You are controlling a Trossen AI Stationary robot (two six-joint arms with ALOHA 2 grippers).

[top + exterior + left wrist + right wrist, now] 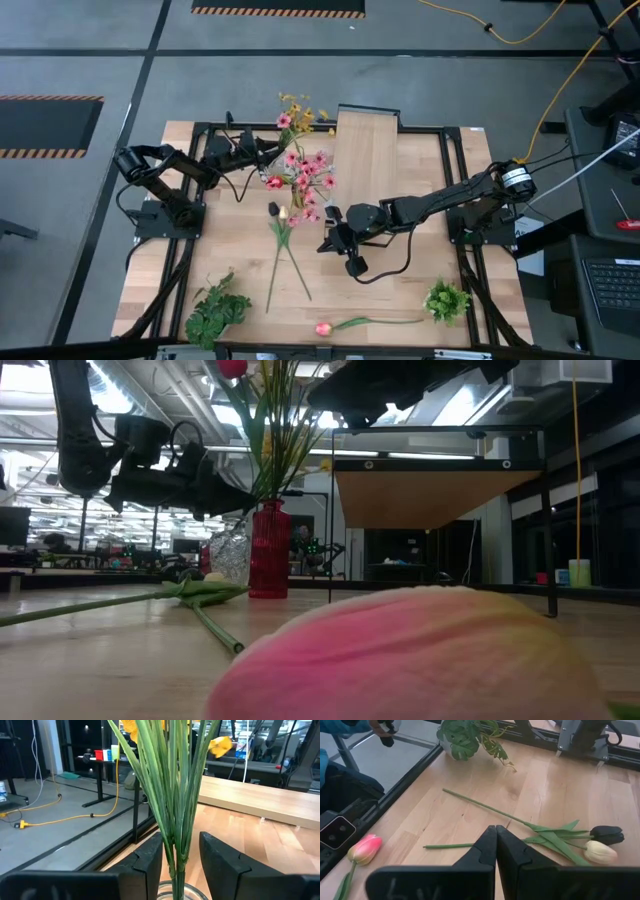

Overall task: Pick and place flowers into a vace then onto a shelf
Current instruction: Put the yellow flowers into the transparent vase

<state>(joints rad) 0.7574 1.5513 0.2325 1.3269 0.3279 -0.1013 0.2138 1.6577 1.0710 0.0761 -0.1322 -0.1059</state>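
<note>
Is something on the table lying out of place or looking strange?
Yes. A pink tulip lies flat at the table's near edge, and two more stems lie crossed mid-table, outside the vase where the other flowers stand.

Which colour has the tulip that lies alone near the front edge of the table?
Pink, paler toward the stem; the tulip shows best in the right wrist view.

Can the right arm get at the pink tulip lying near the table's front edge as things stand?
Probably yes: the pink tulip lies alone on bare table, and the shut, empty right gripper hovers nearby with nothing between.
</note>
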